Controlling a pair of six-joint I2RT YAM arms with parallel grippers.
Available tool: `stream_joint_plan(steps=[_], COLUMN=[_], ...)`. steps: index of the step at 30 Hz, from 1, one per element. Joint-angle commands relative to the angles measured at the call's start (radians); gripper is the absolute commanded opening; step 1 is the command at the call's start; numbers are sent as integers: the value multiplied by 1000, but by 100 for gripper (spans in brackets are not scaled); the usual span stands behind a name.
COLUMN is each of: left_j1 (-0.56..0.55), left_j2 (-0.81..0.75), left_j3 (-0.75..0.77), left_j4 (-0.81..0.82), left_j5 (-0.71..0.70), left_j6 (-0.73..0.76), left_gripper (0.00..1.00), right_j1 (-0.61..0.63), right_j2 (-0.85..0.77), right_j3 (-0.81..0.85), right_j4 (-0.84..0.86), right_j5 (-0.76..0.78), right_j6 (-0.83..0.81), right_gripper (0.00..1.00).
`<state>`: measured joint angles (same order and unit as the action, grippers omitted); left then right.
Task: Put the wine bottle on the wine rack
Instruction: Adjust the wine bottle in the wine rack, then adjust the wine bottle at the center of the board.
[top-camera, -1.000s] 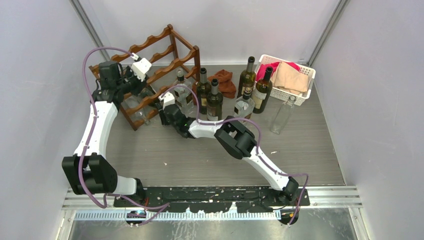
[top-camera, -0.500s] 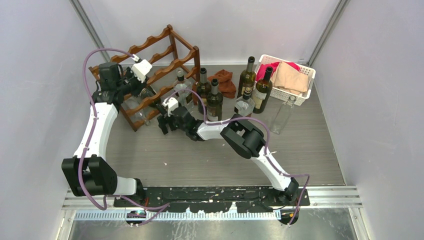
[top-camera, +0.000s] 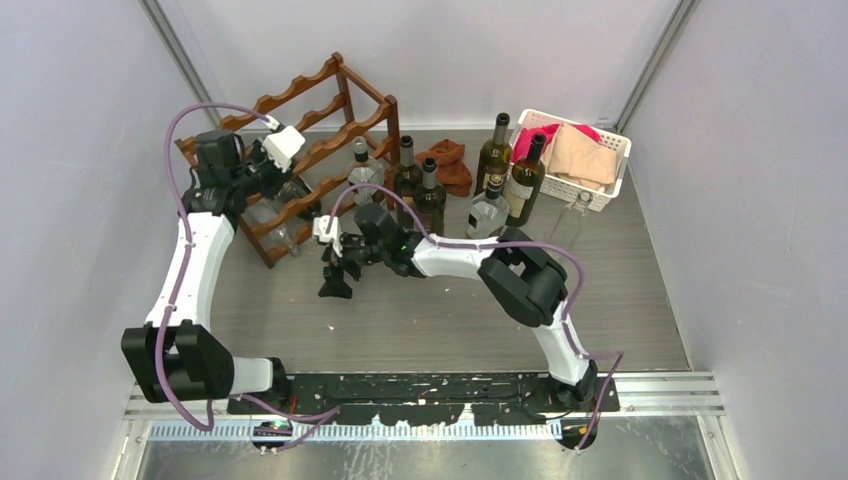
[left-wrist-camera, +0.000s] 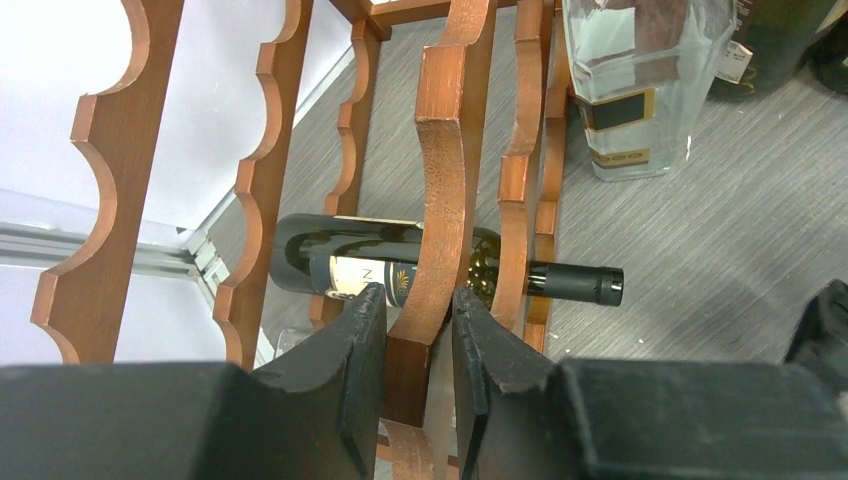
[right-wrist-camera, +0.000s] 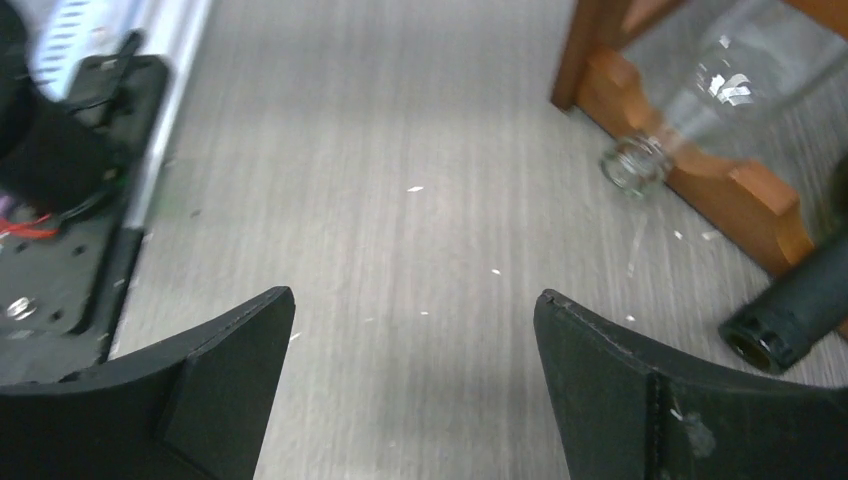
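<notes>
1. The white plastic basket (top-camera: 588, 196) with lattice walls holds a beige cloth (top-camera: 580, 150) and a pink cloth (top-camera: 533, 136).
2. The dark reddish-brown wooden wine rack (left-wrist-camera: 445, 130), with wavy rails, carries the dark green glass wine bottle (left-wrist-camera: 330, 255). A clear glass bottle (right-wrist-camera: 700, 100) lies on its lowest tier.
3. The wine bottle lies flat, with its long axis across the rails. Its black-capped neck sticks out past the front rail, toward the middle of the grey wood-grain desk (top-camera: 450, 310).
4. The left hand (left-wrist-camera: 418, 310) is closed narrowly on one wavy rail of the rack.
5. The right hand (right-wrist-camera: 410, 370) is spread wide above the desk and holds nothing.
</notes>
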<state>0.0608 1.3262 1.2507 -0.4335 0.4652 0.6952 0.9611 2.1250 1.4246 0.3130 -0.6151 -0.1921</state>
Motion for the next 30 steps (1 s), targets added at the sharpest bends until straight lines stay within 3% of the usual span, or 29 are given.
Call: stream_joint_plan(steps=[1,7,11,12,14,20,30], left_j1=[14,14,15,14,14,15,14], left_j2=[-22,-37,-21,-16,-8,-36,-168], left_j3=[-48,-50,-26,-13,13,45,41], left_j4=[-245,-279,-291,-288,-277,-159,23], left_j5=[11,63,98,100,100,79,70], left_j6=[6,14,-5,-22,-76,-289,-647], left_gripper=[1,1,4,10,32,61,76], right_j1=[-8,-88,-155,-167,-183,-201,-313], right_j2=[-135,-251,-333,-350,-389,-485,-535], right_j3=[23,96,174,192,220,244,358], right_j4=[-220,-434,-531,-552,-585,-604,-715], right_j5=[-215,-389,-422,-426,-427,-379,-126], right_j6=[-206,-286,-299,-304,-305,-273,-170], right_gripper=[95,96,96,97,97,99,100])
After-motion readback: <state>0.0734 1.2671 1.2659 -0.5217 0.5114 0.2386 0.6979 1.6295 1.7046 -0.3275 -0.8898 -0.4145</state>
